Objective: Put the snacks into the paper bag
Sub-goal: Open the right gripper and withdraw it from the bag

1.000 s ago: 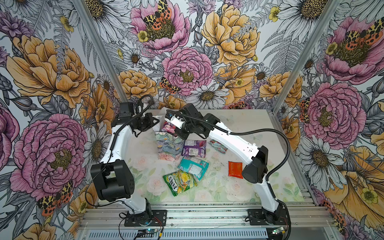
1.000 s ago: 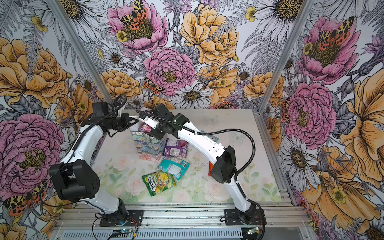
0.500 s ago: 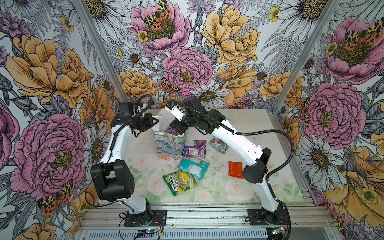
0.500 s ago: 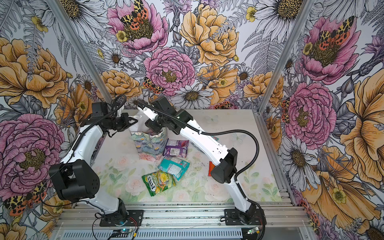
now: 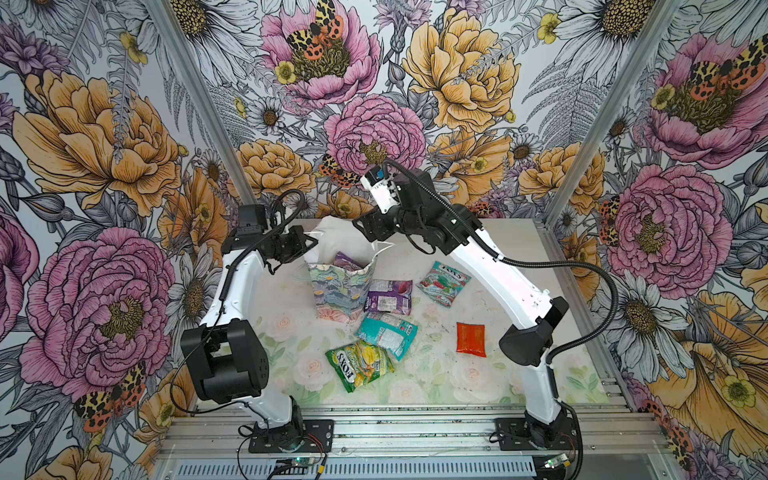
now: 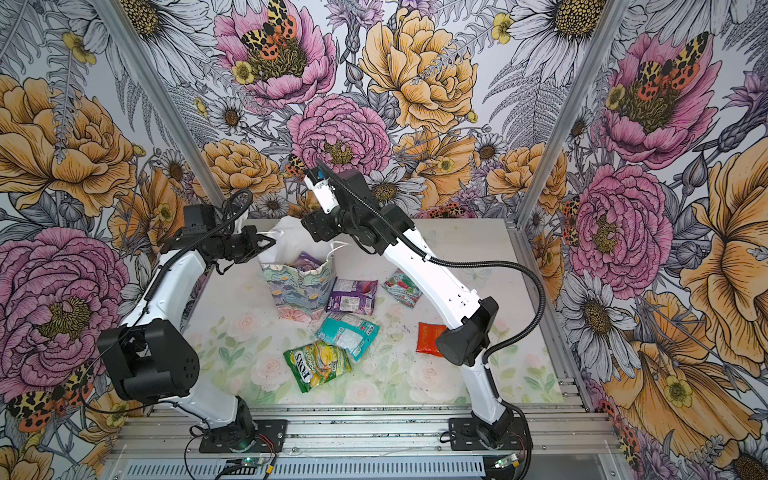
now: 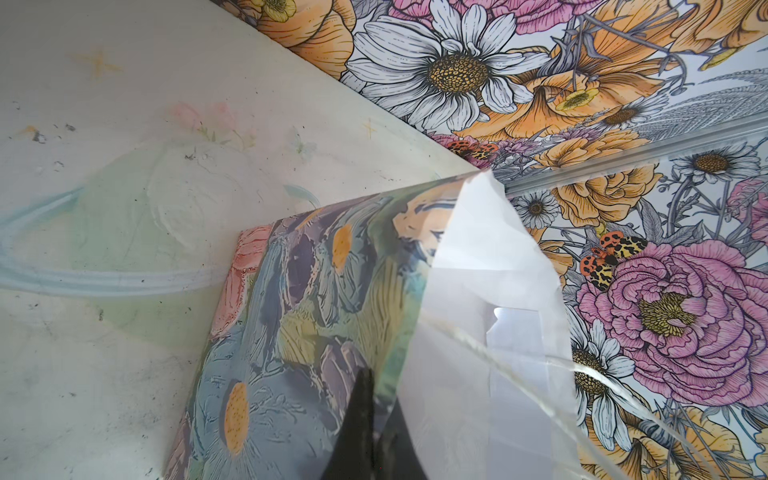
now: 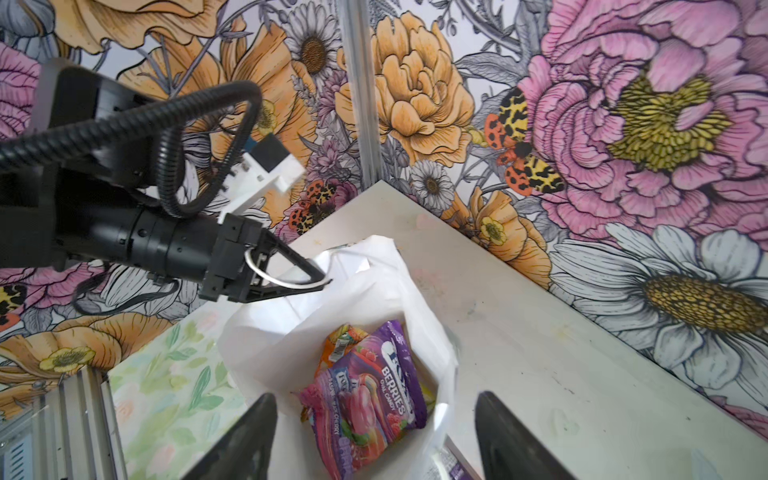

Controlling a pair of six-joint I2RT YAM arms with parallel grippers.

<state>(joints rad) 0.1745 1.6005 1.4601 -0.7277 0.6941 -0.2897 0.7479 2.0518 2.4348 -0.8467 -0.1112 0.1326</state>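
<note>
The paper bag (image 5: 338, 293) (image 6: 297, 293) stands upright at the back of the table. My left gripper (image 5: 311, 242) (image 6: 269, 242) (image 7: 376, 401) (image 8: 325, 281) is shut on its rim. My right gripper (image 5: 365, 227) (image 6: 312, 227) (image 8: 374, 397) hangs open just above the bag's mouth, holding nothing. Inside the bag lie a purple berries packet (image 8: 374, 386) (image 5: 347, 262) and an orange packet (image 8: 340, 340). On the table to the bag's right are a purple packet (image 5: 388, 296), a red-green packet (image 5: 442, 277), a teal packet (image 5: 386, 334), a green-yellow FOX'S packet (image 5: 359, 365) and a red sachet (image 5: 471, 338).
The flowered back wall (image 5: 374, 137) stands close behind the bag, and the side walls close in the table. The bag's white cord handle (image 8: 270, 282) loops over the left gripper. The right arm's elbow (image 5: 530, 340) sits low beside the red sachet.
My right gripper has opened and risen from the bag's mouth. The purple packet it held now lies inside the bag. The left gripper has kept its hold.
</note>
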